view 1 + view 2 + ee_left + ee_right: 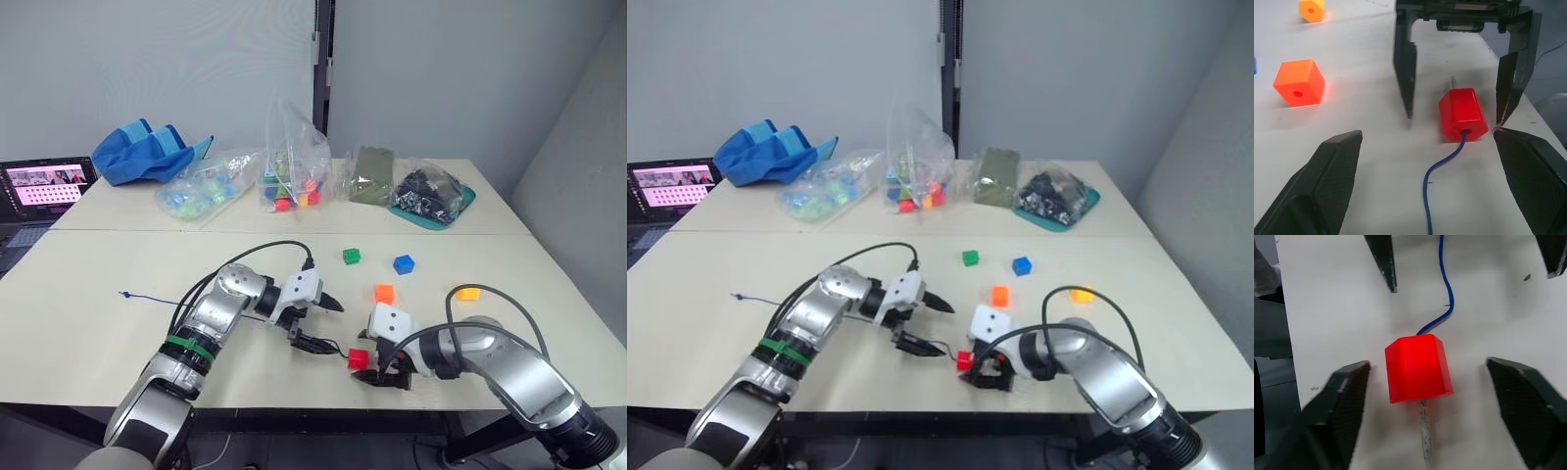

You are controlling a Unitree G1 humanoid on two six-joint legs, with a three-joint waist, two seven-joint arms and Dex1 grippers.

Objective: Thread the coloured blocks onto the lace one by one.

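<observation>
1. No text, label, brand, number or sign is showing legibly on anything in these views.
2. The laptop screen [47, 183] at the far left is displaying rows of small marks on a pink ground, but they are appearing too small to read.

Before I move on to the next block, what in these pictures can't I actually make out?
- Lace: in the left wrist view it runs off the picture's edge.
- Lace tip: cut off by the edge in the right wrist view, so its end is unseen.
- Red block: the right gripper partly hides it in the eye views.
- Bag contents: too small to identify.
</observation>
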